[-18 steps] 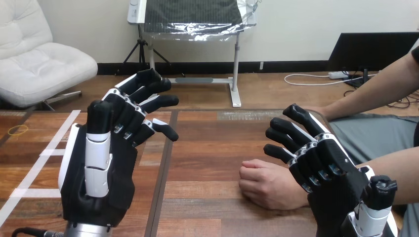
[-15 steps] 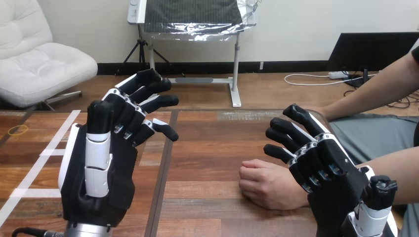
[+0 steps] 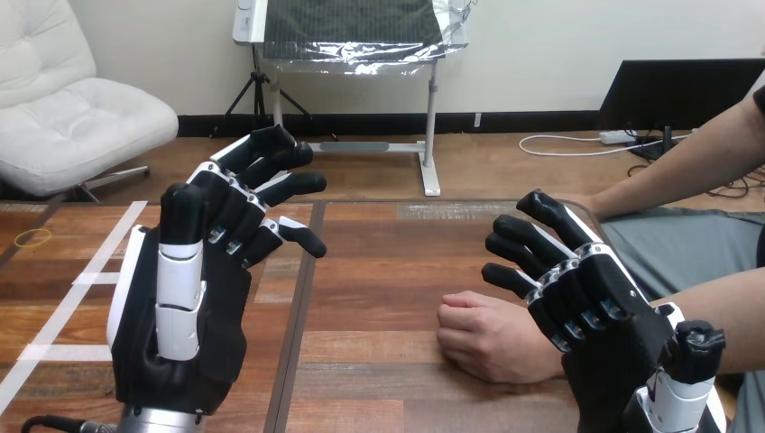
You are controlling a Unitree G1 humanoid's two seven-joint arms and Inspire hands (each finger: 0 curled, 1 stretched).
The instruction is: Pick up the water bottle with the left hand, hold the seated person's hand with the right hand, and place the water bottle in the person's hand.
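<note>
Nearest of all, the left hand is standing up from the view's bottom left edge. Its thumb is rising upright closest to the camera, and its fingers are reaching forward, fanned apart and only loosely bent, gripping nothing. At the bottom right, the right hand is showing its palm, its fingers spreading fairly straight toward the left and away, also closing on nothing.

Just left of that hand, the person's hand is lying on the table as a loose fist with its knuckles pointing left. Its wrist is passing under or behind the right hand (whether the 2 are touching I cannot tell), and the robot's fingers are pointing over and past the wrist rather than wrapping it.

Farther out on the left part of the table, strips of white tape are crossing the wood. A small yellow band is lying near the left edge. At the far right, the person's other forearm is reaching in toward the table's far right corner, its hand hidden behind the right hand's fingertips.
</note>
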